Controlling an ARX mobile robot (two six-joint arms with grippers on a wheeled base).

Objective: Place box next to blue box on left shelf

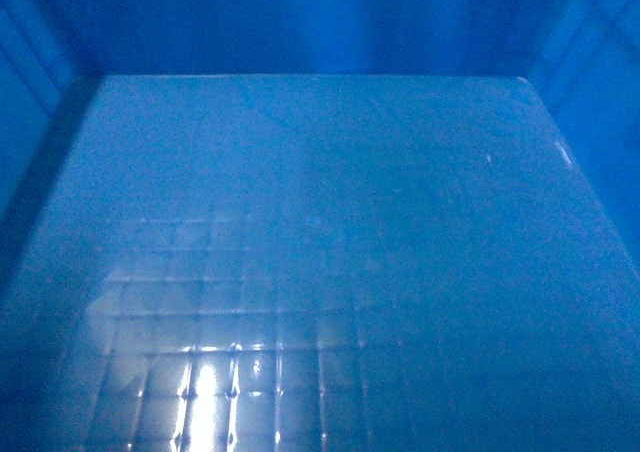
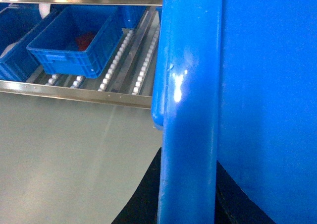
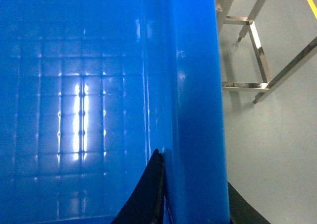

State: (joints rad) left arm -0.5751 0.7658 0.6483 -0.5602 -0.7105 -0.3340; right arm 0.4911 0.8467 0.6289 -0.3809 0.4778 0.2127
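The box (image 1: 320,222) fills the head view, which shows only its grid floor and inner walls. My left gripper (image 2: 188,204) is shut on the box's thick rim (image 2: 190,110), with a black finger (image 2: 143,199) on each side of it. My right gripper (image 3: 195,204) is shut on the opposite rim (image 3: 193,85), one finger (image 3: 148,194) inside the box. The left shelf (image 2: 141,70), with its rows of white rollers, lies ahead in the left wrist view. A blue box (image 2: 74,43) holding something red sits on it, with bare rollers to its right.
Another blue box (image 2: 15,40) stands at the shelf's far left. The shelf's metal front rail (image 2: 74,92) runs across above pale floor (image 2: 64,149). In the right wrist view a steel frame (image 3: 257,50) stands on the floor to the right of the box.
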